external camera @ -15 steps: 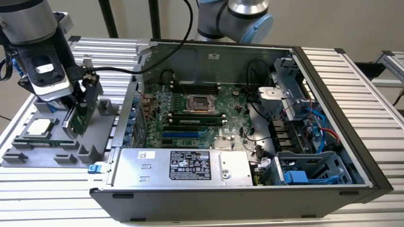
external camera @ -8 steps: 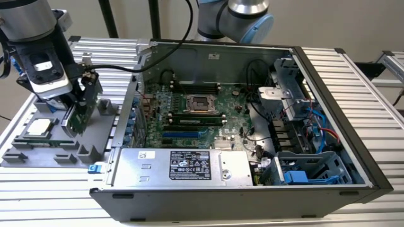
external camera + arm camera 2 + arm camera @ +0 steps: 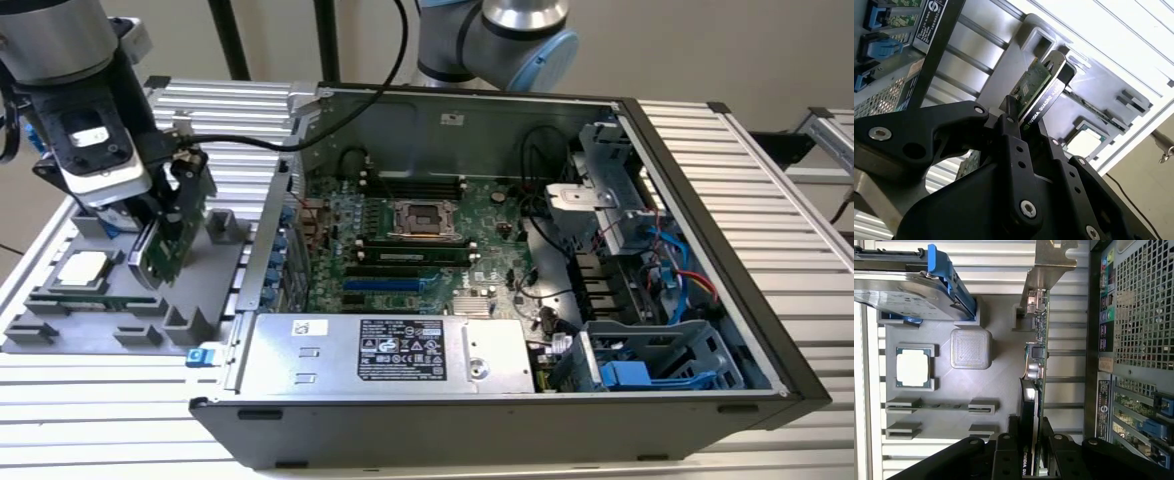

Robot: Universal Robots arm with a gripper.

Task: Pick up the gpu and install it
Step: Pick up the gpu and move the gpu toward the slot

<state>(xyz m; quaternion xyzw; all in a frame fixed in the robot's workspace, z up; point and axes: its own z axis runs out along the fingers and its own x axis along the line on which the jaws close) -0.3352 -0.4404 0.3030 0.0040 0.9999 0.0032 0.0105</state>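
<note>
One downward reach at nine o'clock of the open computer case (image 3: 467, 425) in the exterior view, wrist above the gray tray (image 3: 67, 335). Grips with the gripper (image 3: 1030, 440) clamped tight on the gpu (image 3: 1035, 354), held on edge over the tray. Shows green board on one face, black cooler on the other, silver bracket (image 3: 1048, 265) at the free end.
</note>
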